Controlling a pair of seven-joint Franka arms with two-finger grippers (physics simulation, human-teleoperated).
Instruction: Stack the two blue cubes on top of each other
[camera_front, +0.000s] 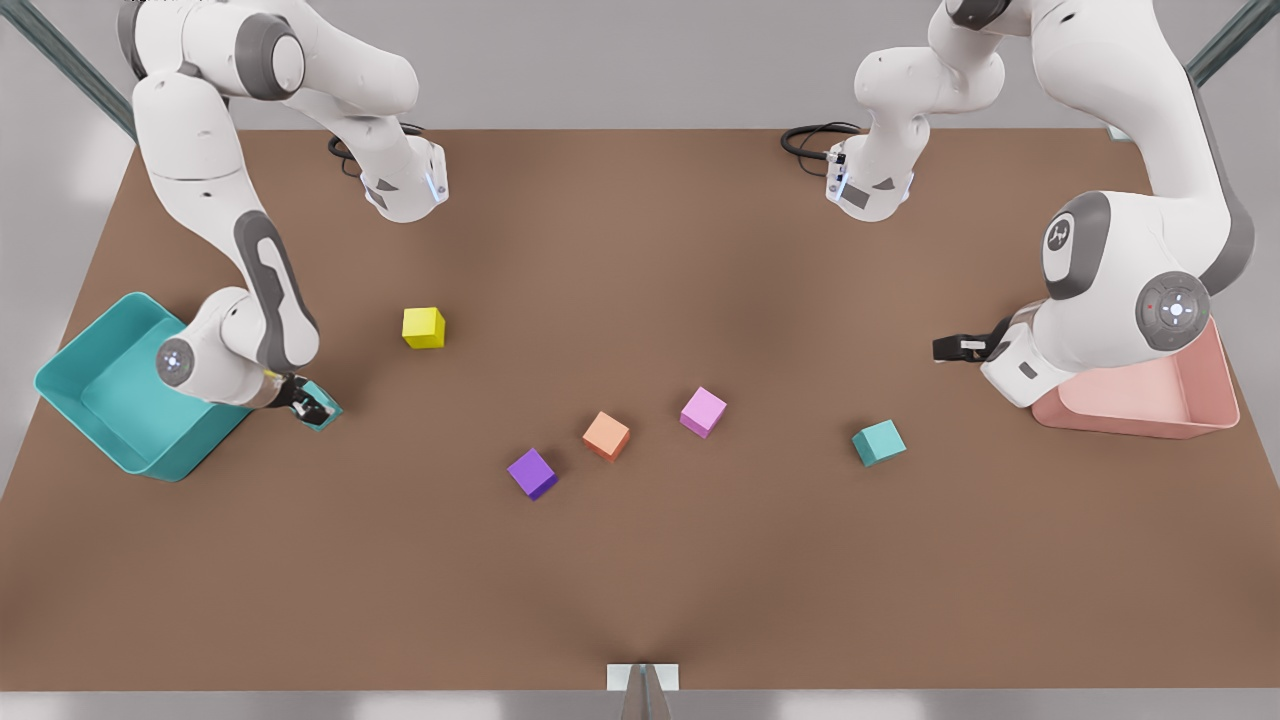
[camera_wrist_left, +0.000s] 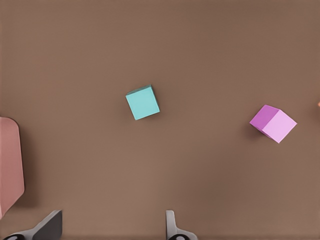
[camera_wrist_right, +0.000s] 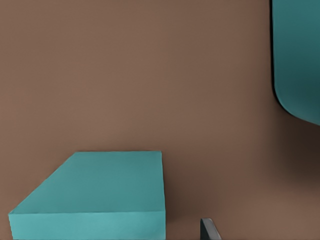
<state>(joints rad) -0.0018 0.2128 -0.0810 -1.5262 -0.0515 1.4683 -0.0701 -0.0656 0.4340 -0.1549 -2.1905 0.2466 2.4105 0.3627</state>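
The right tool (camera_front: 312, 404) looks to be straddling one blue cube (camera_front: 322, 404), grip unclear, while the left tool (camera_front: 955, 348) hangs open and empty, so a half-seated pinch could tip it.

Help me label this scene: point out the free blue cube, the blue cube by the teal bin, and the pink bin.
free blue cube (camera_front: 879, 441), front view, top face.
blue cube by the teal bin (camera_wrist_right: 107, 187), right wrist view, top face.
pink bin (camera_front: 1215, 385), front view, outer side wall.
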